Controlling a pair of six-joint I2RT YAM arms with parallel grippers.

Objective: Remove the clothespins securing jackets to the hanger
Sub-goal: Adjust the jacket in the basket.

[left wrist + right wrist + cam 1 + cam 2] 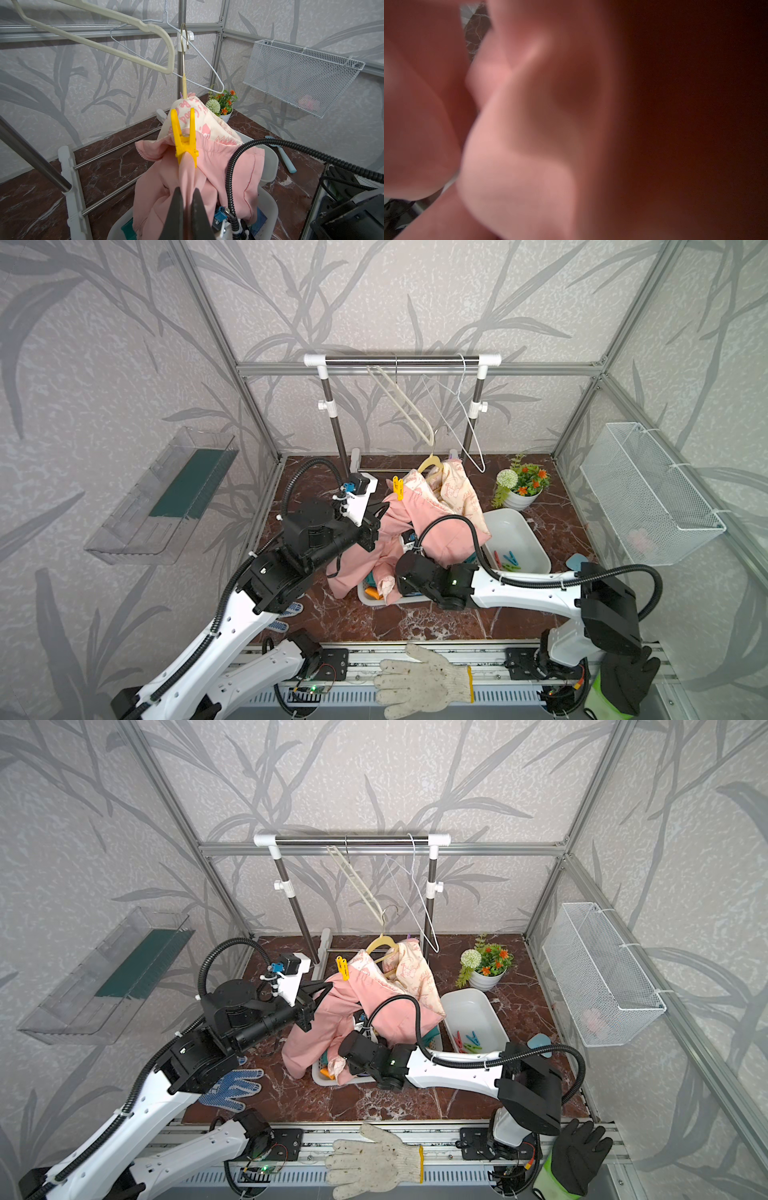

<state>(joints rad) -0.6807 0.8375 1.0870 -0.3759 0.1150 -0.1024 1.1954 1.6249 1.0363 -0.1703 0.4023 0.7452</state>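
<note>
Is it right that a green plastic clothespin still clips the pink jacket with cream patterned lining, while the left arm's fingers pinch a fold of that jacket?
Not quite: the plastic clothespin is yellow, not green, as the left wrist view shows clearly. It does clip the pink jacket with cream patterned lining, and the left arm's fingers do pinch a fold of it.

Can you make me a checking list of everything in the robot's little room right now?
Surface: brown marble floor.
Job's things: pink jacket on wooden hanger, yellow clothespin clipped on; loose clothespins in white tub.
Clutter: white glove, flower pot, empty hangers.
Grippers: left gripper shut on pink jacket; right gripper partly hidden by fabric, shut.
Cables: black hose over jacket.
Surroundings: wire basket, clothes rail.
</note>
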